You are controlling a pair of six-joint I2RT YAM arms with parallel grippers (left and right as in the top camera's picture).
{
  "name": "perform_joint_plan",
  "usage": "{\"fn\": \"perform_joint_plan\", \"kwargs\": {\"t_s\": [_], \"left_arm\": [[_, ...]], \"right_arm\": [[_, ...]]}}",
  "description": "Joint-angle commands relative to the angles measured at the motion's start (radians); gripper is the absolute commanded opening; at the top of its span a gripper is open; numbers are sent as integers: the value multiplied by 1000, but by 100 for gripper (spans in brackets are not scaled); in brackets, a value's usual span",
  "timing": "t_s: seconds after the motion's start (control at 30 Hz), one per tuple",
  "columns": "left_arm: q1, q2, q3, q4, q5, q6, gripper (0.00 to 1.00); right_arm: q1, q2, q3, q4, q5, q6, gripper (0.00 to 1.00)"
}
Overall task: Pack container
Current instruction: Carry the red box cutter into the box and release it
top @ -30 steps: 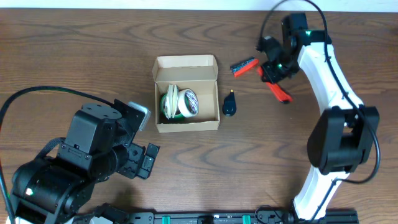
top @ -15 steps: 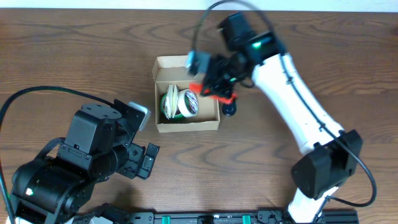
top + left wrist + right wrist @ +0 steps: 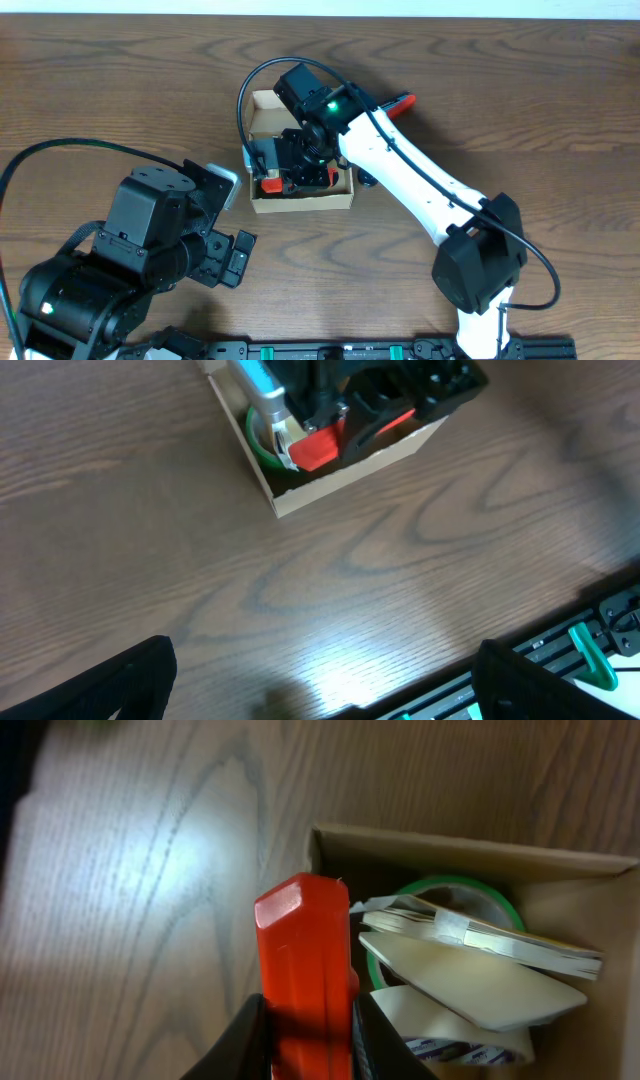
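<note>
Right hand point(image 3: 305, 1032): clamped on a red tool point(image 3: 303, 970), with one finger on each flank of it.
Container point(image 3: 312, 201): sits mid-surface with its mouth up and the lid flap laid back on the far side.
Which way from the hand: straight below. The right hand hangs over the box's near-left corner, so the coming move is probably down and not across.
Long axis of the tool: in the right wrist view it runs from the hand toward the left wall, and its free end is about level with that wall's rim. From overhead, the red end lies within the walls.
Nearer arm: the right, by far.
Left hand point(image 3: 322, 660): fingers apart and holding nothing, well off the box at the near left.
Room in the box: tight. A green tape roll point(image 3: 455, 890), a white roll point(image 3: 450, 1038) and a pale card point(image 3: 470, 935) fill most of it, leaving a narrow strip by the right wall.
Surface point(image 3: 120, 80): flat wood grain. A small dark thing point(image 3: 368, 180) lies just right of the box, half under the arm.
Risk: the tool may end up propped on the rolls or the rim.
</note>
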Motion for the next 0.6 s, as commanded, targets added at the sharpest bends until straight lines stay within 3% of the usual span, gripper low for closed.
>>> {"fn": "perform_joint_plan", "kwargs": {"t_s": [0.0,0.2,0.3,0.33,0.43,0.57], "left_arm": [[2,-1,10,-3,-7,-6,95],[2,-1,10,-3,-7,-6,95],[2,-1,10,-3,-7,-6,95],[2,-1,10,-3,-7,-6,95],[2,-1,10,-3,-7,-6,95],[2,-1,10,-3,-7,-6,95]], "right_arm": [[2,12,5,8,4,-24,1],[2,13,5,18,3,-24,5],[2,13,5,18,3,-18,43],[2,13,5,18,3,-11,49],[2,13,5,18,3,-1,56],[2,13,6,18,4,0,58]]}}
